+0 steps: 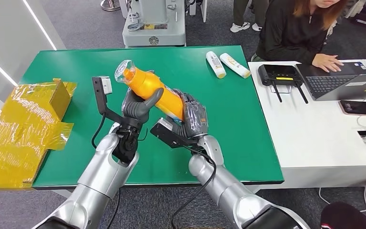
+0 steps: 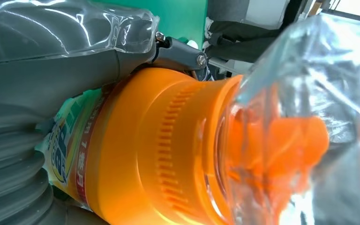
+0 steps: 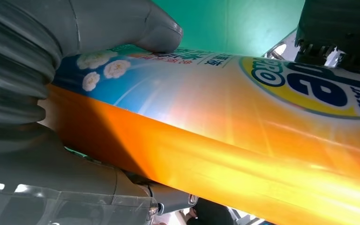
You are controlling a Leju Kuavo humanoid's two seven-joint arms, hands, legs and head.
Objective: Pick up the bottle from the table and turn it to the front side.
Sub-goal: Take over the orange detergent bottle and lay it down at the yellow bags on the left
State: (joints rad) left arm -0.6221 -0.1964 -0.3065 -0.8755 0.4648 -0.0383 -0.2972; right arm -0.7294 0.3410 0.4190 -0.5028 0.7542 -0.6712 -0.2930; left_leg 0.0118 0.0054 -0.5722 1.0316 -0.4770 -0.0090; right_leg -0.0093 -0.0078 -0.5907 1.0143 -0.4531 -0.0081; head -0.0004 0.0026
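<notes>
Left hand (image 1: 138, 107) and right hand (image 1: 190, 119): both grip orange bottle (image 1: 155, 88), lifted clear above green table (image 1: 228, 114), tilted, cap end away from robot. Pick-up done; label apparently partly turned, front-facing rotation likely unfinished. Two small white bottles (image 1: 226, 63) lie beyond.

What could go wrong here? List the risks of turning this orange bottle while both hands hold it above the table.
1. The orange bottle is tilted in mid-air between the left hand and the right hand; its glossy label could slip if either loosens during the turn.
2. The clear cap cover sticks out past the left hand, so regripping there might crush or dislodge it.
3. A drop onto the green table might roll it toward the two white tubes.
</notes>
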